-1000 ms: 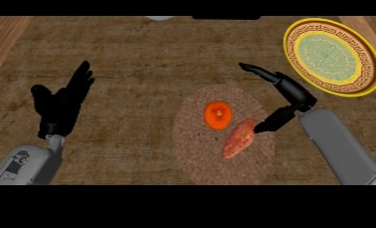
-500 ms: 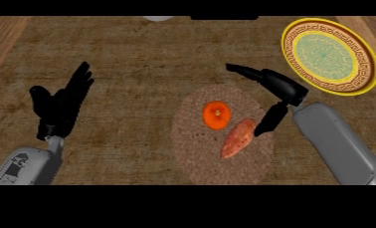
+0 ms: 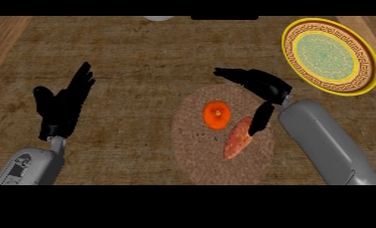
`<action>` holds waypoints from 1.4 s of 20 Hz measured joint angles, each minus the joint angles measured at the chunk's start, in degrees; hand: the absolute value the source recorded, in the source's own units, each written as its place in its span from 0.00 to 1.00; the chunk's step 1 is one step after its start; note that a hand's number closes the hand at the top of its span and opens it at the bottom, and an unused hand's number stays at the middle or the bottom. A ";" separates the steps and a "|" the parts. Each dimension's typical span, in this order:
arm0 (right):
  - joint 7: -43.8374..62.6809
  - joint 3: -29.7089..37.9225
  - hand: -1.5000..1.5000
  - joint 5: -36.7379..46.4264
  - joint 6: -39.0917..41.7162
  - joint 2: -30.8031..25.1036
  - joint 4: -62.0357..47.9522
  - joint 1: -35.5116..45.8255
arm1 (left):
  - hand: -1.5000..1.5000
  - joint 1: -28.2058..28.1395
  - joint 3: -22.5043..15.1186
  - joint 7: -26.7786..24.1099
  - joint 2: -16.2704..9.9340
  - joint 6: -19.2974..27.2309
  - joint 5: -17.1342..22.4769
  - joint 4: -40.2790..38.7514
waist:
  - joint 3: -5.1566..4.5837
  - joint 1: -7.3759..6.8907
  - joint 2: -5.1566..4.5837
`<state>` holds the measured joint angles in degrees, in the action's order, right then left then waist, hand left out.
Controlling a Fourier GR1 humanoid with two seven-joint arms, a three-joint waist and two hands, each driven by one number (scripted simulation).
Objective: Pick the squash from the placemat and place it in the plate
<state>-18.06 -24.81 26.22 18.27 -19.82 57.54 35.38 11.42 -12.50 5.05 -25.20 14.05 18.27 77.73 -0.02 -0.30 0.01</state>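
Note:
A round brown placemat (image 3: 198,152) lies on the counter at centre. On it sit a round orange fruit (image 3: 217,114) and, just right of it, a long orange-red squash (image 3: 236,140) lying slanted. My right hand (image 3: 263,86) hovers over the placemat's upper right part, fingers stretched toward the left and thumb hanging down beside the squash's upper end; it is open and holds nothing. The yellow-rimmed plate (image 3: 357,48) with a green centre stands at the far right. My left hand (image 3: 62,105) rests open at the left, fingers up.
A white object (image 3: 158,18) and a dark object (image 3: 224,17) peek in at the counter's far edge. A wooden strip (image 3: 11,30) borders the counter at the upper left.
My right hand has shifted left and slightly down over the placemat, its thumb now beside the squash's upper end. The left hand, squash and fruit have not moved.

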 measured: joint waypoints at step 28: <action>1.41 0.66 1.00 22.42 4.93 10.92 -7.49 2.89 | 0.50 -2.63 8.42 2.11 5.18 -7.66 -6.89 2.22 | -0.57 -0.10 0.68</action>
<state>-16.65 -24.15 48.63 23.20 -8.90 50.06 38.27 8.79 -4.08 7.17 -20.02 6.38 11.38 79.95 -0.59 -0.40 0.68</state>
